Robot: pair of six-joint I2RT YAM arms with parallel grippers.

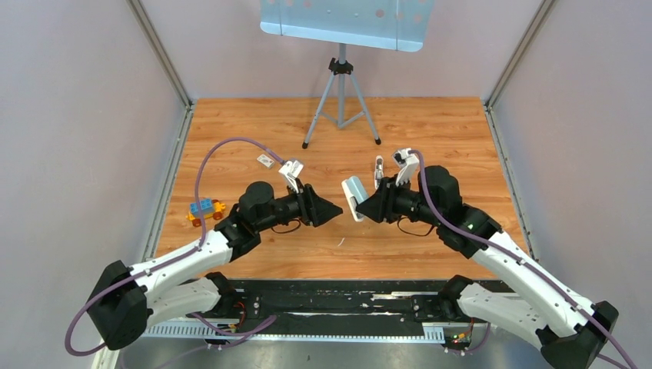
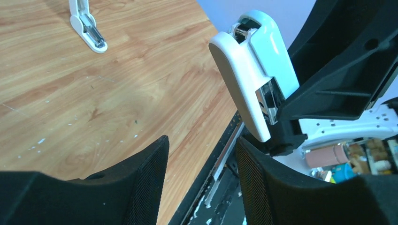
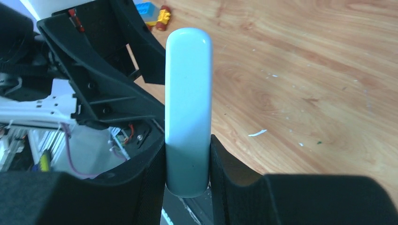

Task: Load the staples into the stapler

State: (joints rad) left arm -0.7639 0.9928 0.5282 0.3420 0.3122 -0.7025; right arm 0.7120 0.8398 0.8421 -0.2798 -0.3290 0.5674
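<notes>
Here, my right gripper (image 3: pixel 187 173) clamps the slim light grey-blue plastic stapler (image 3: pixel 188 103) above mid-table, while my left gripper (image 2: pixel 202 187), jaws parted and empty, faces it close by.

The left gripper (image 2: pixel 199 183) stands with its two black fingers (image 2: pixel 141 180) apart, nothing between them. Beyond them the stapler (image 2: pixel 253 75) hangs tilted, its lower end pinched in the right gripper (image 2: pixel 286 122) (metal shows between its white and blue halves). A white piece (image 2: pixel 87 26) lies on the wooden table (image 2: pixel 141 84), far left.
</notes>
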